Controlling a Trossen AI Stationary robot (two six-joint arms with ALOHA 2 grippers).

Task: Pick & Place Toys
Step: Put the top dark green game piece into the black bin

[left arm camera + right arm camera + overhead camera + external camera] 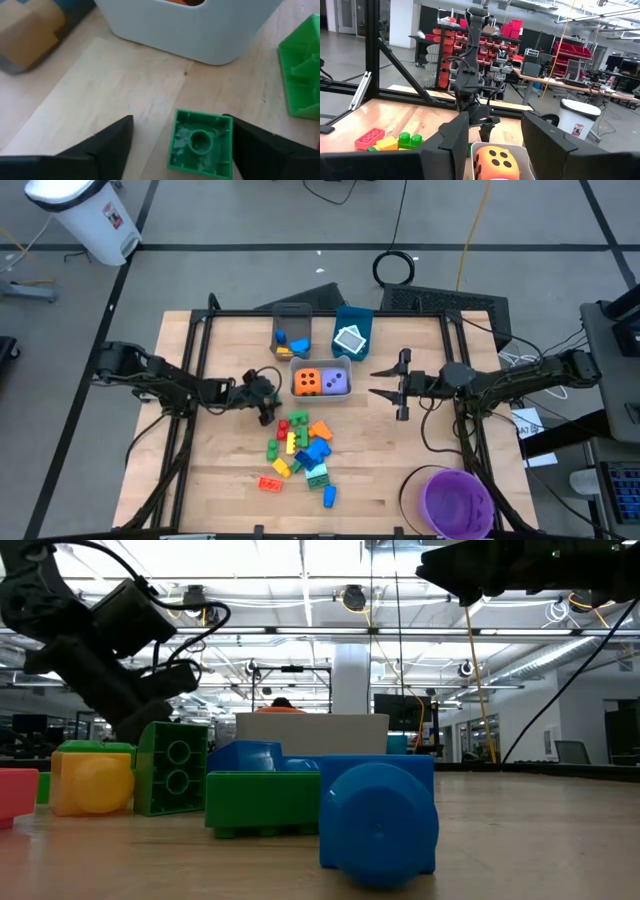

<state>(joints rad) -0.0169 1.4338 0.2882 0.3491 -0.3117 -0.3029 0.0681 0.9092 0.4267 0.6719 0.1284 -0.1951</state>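
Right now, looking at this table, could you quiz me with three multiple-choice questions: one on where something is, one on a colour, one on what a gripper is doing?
1. Where are the two dice?
A. in the purple bowl
B. in the light grey bin
C. loose on the table

2. What colour is the brick between the left gripper's fingers?
A. green
B. red
C. yellow

3. How is the right gripper?
A. shut on a die
B. shut on a tile
C. open, holding nothing

Answers:
1. B: the orange die and purple die sit side by side in the light grey bin.
2. A: the left gripper straddles a green brick.
3. C: the right gripper has its fingers spread, nothing between them.
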